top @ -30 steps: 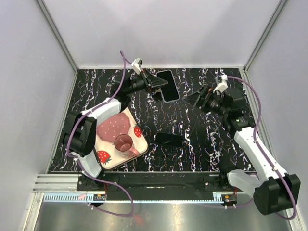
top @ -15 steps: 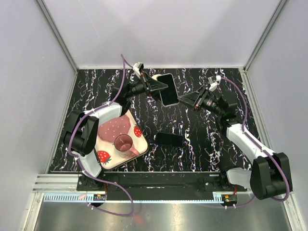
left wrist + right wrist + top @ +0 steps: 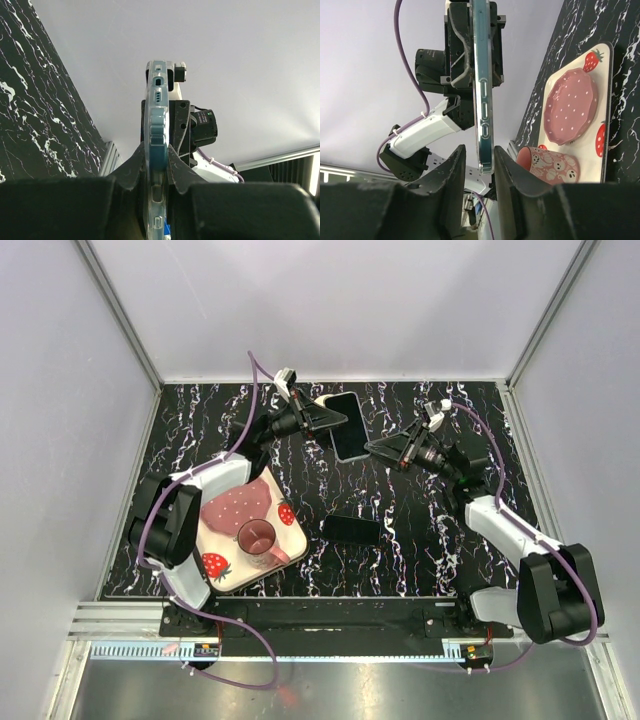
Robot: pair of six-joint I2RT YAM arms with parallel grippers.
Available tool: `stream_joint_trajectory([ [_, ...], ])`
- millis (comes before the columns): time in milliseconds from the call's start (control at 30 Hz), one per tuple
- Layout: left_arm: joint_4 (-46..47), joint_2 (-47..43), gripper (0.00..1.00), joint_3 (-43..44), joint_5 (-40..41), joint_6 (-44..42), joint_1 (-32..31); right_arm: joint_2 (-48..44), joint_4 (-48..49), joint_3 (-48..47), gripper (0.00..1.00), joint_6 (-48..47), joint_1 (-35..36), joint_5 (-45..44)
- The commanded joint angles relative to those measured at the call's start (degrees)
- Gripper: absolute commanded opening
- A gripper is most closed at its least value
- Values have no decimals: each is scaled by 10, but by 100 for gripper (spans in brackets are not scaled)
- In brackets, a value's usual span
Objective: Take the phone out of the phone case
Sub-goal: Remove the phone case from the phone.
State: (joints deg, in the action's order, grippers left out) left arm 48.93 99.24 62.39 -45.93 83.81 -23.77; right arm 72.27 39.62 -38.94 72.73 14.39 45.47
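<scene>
Overhead, the phone (image 3: 350, 426) is still inside its phone case (image 3: 157, 115) and is held off the bench (image 3: 450, 540), in the air near the middle of the far edge. The left gripper (image 3: 330, 420) reaches in from the left and is clenched on the phone case. In the left wrist view its two fingers (image 3: 131, 170) press flat against both broad faces of the clear, bluish shell. The shell is seen edge-on there, with its port cut-outs showing.

The right gripper (image 3: 375, 447) comes in from the right edge, its tips at the near right corner of the phone. In the right wrist view its jaws are closing and straddle the end of the case. A clear gap shows on the left side of that picture. The finger (image 3: 506, 172) on the other side lies just beside the shell, and I cannot tell whether it touches.

A flat black object (image 3: 351, 529) lies on the bench towards the middle of the near edge, well apart from both grippers. By the near left corner sits a strawberry-print tray (image 3: 290, 540). It carries a pink dotted plate (image 3: 236, 502) and a pink cup (image 3: 257, 537), the cup on the side nearer the near edge.
</scene>
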Motion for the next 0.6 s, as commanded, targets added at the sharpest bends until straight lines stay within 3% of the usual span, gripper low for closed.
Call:
stream_joint_trajectory([
  [0,38,-37,0,12,15,-13,1,20,70,-2,30,30,16,15],
  [67,36,-40,0,12,15,-15,1,31,99,4,19,48,18,11],
  [267,10,-63,0,10,30,-47,2,74,217,36,1,150,19,-13],
  [433,83,-80,0,-2,37,-27,1,150,495,63,0,299,20,-79],
  [567,68,-107,0,-2,47,-64,-4,168,498,48,0,346,33,-118],
])
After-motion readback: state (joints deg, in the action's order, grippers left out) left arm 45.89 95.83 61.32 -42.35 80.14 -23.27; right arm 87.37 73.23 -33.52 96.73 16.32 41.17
